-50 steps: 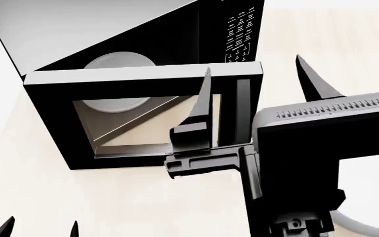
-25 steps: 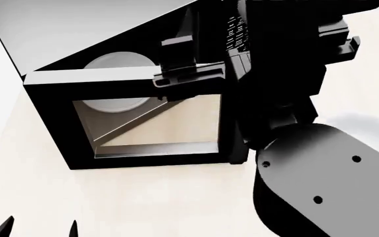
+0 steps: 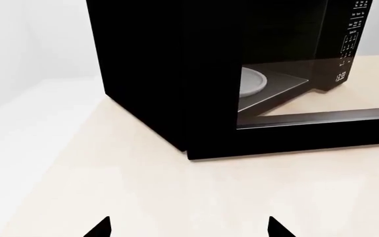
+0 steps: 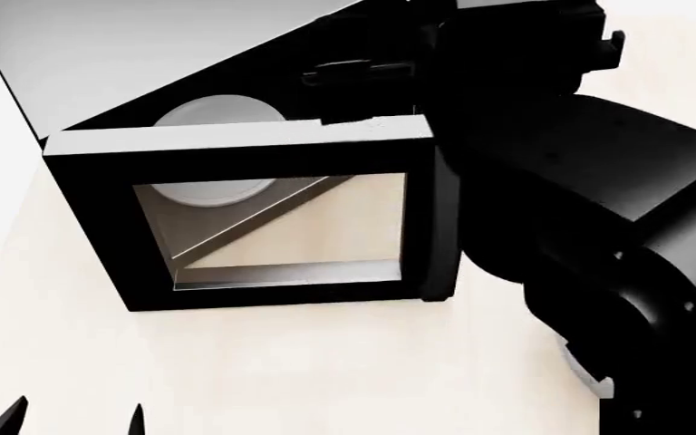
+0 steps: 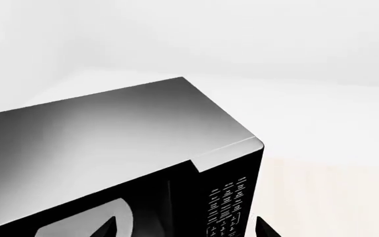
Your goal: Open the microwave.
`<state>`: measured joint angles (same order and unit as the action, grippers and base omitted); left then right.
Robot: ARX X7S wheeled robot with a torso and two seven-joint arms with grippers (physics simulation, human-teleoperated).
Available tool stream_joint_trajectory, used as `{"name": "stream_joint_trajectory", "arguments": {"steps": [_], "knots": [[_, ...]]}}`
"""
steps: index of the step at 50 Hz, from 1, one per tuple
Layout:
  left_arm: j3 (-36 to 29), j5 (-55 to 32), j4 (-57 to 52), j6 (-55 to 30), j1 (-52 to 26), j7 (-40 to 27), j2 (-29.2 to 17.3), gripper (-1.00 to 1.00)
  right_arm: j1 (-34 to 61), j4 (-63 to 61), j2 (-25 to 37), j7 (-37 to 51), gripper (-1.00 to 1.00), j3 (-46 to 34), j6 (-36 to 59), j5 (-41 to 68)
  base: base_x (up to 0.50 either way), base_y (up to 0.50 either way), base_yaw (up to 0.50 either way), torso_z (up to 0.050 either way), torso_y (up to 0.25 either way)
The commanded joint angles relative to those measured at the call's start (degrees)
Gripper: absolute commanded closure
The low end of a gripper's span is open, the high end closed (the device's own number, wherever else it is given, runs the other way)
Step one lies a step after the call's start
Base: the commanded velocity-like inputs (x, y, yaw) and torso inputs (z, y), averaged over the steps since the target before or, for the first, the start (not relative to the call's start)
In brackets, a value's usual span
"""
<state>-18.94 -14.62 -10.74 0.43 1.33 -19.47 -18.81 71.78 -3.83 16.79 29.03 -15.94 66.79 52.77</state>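
Note:
The microwave (image 4: 142,54) is a black box with a grey top on the cream table. Its glass-windowed door (image 4: 251,154) stands swung wide open toward me. The round white turntable plate (image 4: 215,113) shows inside. My right gripper (image 5: 186,229) is open and hovers above the microwave's front upper corner, with the white-lettered button panel (image 5: 226,205) showing between its fingertips. It holds nothing. My right arm (image 4: 590,181) hides the panel in the head view. My left gripper (image 3: 189,229) is open over bare tabletop, well short of the microwave (image 3: 150,74).
The cream tabletop (image 4: 264,362) stretches in front of the open door. A pale curved rim (image 4: 590,379) peeks out beside my right arm at the lower right. White walls lie behind the microwave's grey top (image 5: 97,133).
My right gripper has left the door's free edge and swung up and back over the microwave, so the arm now fills the right side. The door stays open at the same angle. Left gripper unmoved.

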Motion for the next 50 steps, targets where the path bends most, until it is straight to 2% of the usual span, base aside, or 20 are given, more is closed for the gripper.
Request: {"name": "stream_joint_trajectory", "arguments": {"steps": [1, 27, 50], "knots": [[-0.11, -0.01, -0.17, 0.03, 0.04, -0.27, -0.14, -1.00, 2.10, 8.81, -1.60, -0.67, -1.00, 0.15, 0.30, -0.19, 0.00, 0.00, 0.00, 0.000, 0.000], [-0.39, -0.26, -0.37, 0.08, -0.14, -0.67, -0.42, -1.00, 3.53, 16.12, -2.61, -2.62, -1.00, -2.13, -0.60, -1.08, 0.00, 0.00, 0.00, 0.000, 0.000], [-0.59, -0.41, -0.70, 0.18, -0.04, -1.08, -0.78, -1.00, 1.36, 13.45, -2.03, -1.04, -1.00, -1.76, 2.13, 1.85, 0.00, 0.00, 0.00, 0.000, 0.000]]}}
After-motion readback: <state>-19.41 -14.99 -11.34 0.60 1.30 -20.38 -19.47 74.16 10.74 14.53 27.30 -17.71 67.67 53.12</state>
